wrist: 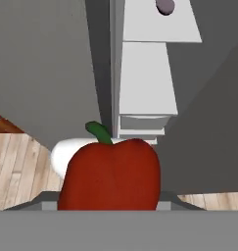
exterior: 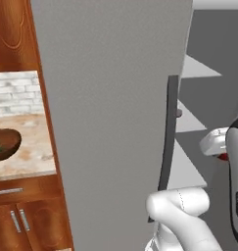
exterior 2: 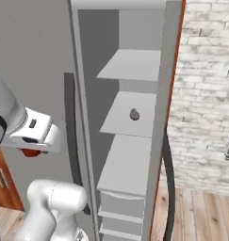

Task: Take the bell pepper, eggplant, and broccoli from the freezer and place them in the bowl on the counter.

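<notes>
A: Fingers (wrist: pixel 108 203), what's their state?

B: Pinching the bell pepper (wrist: pixel 110 176). In the hand view it sits right at the fingers, red, green stem up, and hides the tips themselves. In the left base view a bit of red (exterior: pixel 222 157) pokes out under the white hand, same in the right base view (exterior 2: pixel 31 152).

A: Where's the hand rel. to the freezer (exterior: pixel 110 122)?

B: Outside it, in front of the closed door beside it, by the dark curved handle (exterior: pixel 167 142). Shelves are beyond the fingers, well apart.

A: Eggplant?

B: Small mauve oval on a middle freezer shelf (exterior 2: pixel 134 114), far ahead of the fingers. Hand view catches it at the top edge (wrist: pixel 165 6), well past the pepper.

A: Broccoli?

B: Bit of green inside the bowl (exterior: pixel 4 143), prob. that, too small to be sure. Bowl's on the worktop (exterior: pixel 35 152), far off to the fingers' left, other side of the door.

A: Any labels, brands, writing?

B: Nothing readable anywhere. There's a small dark mark on the hand casing (exterior 2: pixel 33 124), can't make it out.

A: Under the fingers?

B: Wood plank floor (wrist: pixel 17 166), well below.
</notes>
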Controlling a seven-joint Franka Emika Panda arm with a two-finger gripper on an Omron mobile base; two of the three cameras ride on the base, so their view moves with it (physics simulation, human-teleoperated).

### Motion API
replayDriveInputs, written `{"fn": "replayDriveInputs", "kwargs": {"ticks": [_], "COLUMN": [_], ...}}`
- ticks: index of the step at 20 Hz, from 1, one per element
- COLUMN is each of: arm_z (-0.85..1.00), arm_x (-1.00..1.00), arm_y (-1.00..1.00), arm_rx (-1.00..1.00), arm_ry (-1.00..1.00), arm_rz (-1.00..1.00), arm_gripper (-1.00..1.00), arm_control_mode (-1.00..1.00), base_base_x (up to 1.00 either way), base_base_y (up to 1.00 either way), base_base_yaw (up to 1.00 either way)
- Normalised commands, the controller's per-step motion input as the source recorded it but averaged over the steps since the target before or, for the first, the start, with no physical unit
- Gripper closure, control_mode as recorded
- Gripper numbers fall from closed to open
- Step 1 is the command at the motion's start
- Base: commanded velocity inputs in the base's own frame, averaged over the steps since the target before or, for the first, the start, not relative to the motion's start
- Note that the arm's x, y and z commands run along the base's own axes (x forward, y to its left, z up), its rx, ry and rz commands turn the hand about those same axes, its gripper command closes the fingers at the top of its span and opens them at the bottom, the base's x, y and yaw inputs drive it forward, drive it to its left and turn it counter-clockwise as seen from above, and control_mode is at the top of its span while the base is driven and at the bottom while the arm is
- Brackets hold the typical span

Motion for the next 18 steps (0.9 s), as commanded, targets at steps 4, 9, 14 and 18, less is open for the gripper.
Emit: {"fn": "replayDriveInputs", "kwargs": {"ticks": [4, 9, 14, 18], "arm_z": [0.0, 0.0, 0.0, 0.0], "arm_x": [0.0, 0.0, 0.0, 0.0], "arm_y": [0.0, 0.0, 0.0, 0.0], "arm_rx": [0.0, 0.0, 0.0, 0.0], "arm_ry": [0.0, 0.0, 0.0, 0.0], "arm_rz": [0.0, 0.0, 0.0, 0.0], "arm_gripper": [1.0, 1.0, 1.0, 1.0], "arm_control_mode": [1.0, 1.0, 1.0, 1.0], "base_base_x": [0.0, 0.01, 0.13, 0.22], "base_base_y": [1.0, 1.0, 1.0, 0.9], "base_base_yaw": [0.0, 0.0, 0.0, 0.0]}}
